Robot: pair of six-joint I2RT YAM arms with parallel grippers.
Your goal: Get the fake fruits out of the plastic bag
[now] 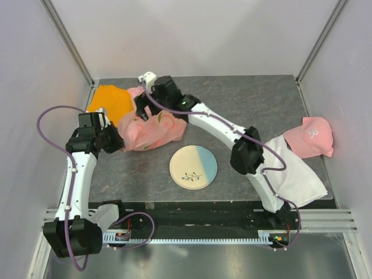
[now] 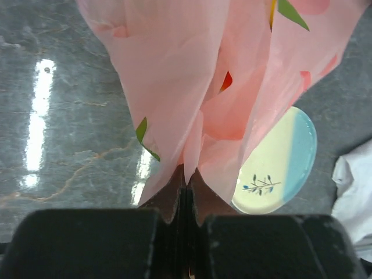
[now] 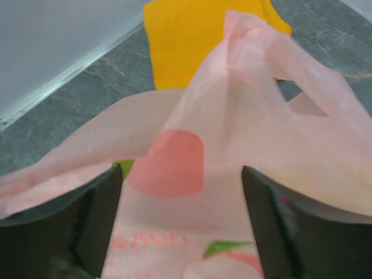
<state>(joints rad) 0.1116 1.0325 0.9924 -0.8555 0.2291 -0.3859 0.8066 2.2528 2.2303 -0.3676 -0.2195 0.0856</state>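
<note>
Overhead, the plastic bag [image 1: 148, 125] is held bunched above the bench [image 1: 244, 104] left of centre, overlapping an orange cloth [image 1: 107, 102], with a plate [image 1: 193, 167] just beside it. The left end effector [image 1: 119, 139] meets the bag's near-left edge. The right end effector [image 1: 142, 104] hangs over its far end.

From the left wrist, the fingers are pinched fully together on a fold of the film. A red sliver between folds probably belongs to the fake fruits [image 2: 226, 82]; the rest are hidden inside.

From the right wrist, the fingers stand wide apart with film between them, gripping nothing. The print reads "EACH", likely PEACH.

The film looks thin, light, slippery and easily torn, so a handle loop [image 3: 302, 99] or a bunched corner seems the safer hold. The fruits should be light, hard and apt to roll.
</note>
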